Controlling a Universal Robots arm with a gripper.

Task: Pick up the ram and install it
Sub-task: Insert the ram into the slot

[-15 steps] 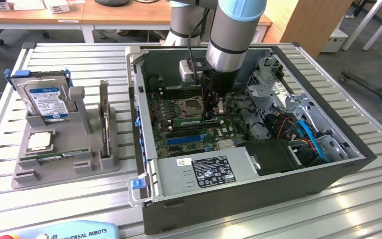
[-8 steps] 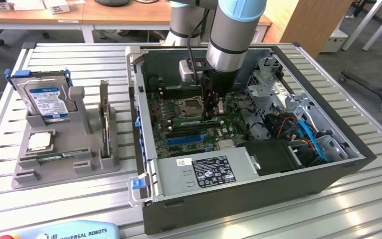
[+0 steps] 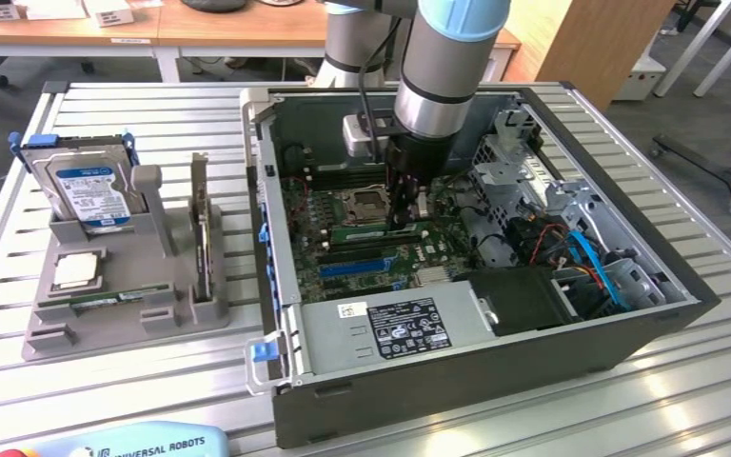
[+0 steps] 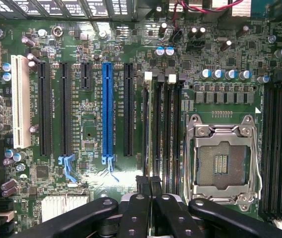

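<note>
Soft, even room light fills the exterior view and leaves no hard-edged shadows. The ribbed silver aluminium table [image 3: 670,400] throws it back in pale stripes and is the brightest surface. The inside of the open dark grey computer case [image 3: 467,381] is dimmer and darkest around the gripper and at the black panel beside the power supply. In the wrist view the green motherboard [image 4: 91,74] is brightly lit. White glare pools at the foot of the long blue expansion slot [image 4: 106,109], and the silver metal processor socket frame [image 4: 223,124] and the finned silver heatsink [image 4: 64,206] glint.

Slatted alu table [image 3: 670,400] carries open PC case [image 3: 467,381], grey parts rack [image 3: 111,328], prob. pendant [image 3: 137,443].
</note>
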